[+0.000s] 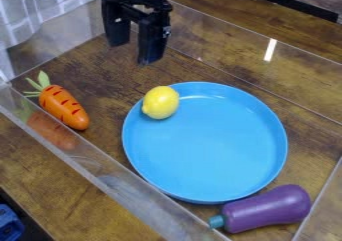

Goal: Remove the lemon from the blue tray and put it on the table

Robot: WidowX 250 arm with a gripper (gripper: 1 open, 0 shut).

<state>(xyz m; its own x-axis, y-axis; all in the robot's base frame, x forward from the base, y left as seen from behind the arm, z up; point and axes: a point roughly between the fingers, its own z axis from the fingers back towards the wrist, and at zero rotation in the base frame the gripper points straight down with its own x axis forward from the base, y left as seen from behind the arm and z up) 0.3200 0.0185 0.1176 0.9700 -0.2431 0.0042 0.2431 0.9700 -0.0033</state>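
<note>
on the glossy brown table [80,170] we see the lemon [160,102] at the blue tray [214,165]'s upper-left rim. it looks light, firm, smooth, likely to roll; we'd pinch its middle. the gripper [136,37] hangs wide apart, empty.

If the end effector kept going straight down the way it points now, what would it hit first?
Probably the bare table. The open end effector hangs up and left of the lemon, which sits at the blue tray's upper-left rim. Depth is unclear from one view, so the lemon can't be excluded.
</note>
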